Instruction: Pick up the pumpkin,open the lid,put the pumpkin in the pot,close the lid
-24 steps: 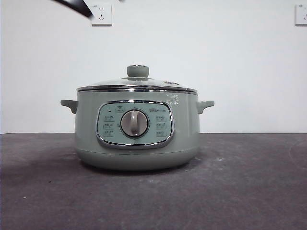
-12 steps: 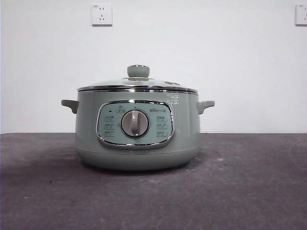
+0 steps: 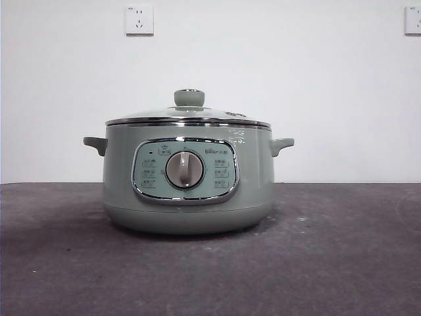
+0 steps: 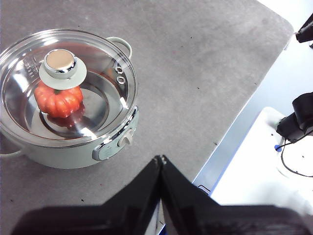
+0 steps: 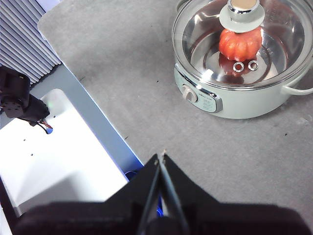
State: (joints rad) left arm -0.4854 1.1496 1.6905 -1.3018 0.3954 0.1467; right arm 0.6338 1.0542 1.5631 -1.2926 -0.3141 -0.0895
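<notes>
The sage-green pot (image 3: pixel 187 178) stands in the middle of the grey table with its glass lid (image 3: pixel 189 115) resting shut on it. Through the lid (image 4: pixel 93 103), the orange pumpkin (image 4: pixel 57 101) lies inside the pot (image 4: pixel 73 154), partly under the knob (image 4: pixel 61 66). It also shows in the right wrist view (image 5: pixel 239 43) under the lid (image 5: pixel 274 54) of the pot (image 5: pixel 239 105). My left gripper (image 4: pixel 161 159) is shut and empty, held back high above the table's edge. My right gripper (image 5: pixel 161 155) is likewise shut and empty, away from the pot.
A white surface (image 4: pixel 254 176) with cables and black hardware lies beyond the table's edge on one side. A white panel (image 5: pixel 54 147) and a ribbed grey structure (image 5: pixel 22 34) lie on the other. Wall sockets (image 3: pixel 139 20) are on the back wall.
A black arm tip at the top left of the front view one second ago has gone out of that view. The pot and lid have not moved.
</notes>
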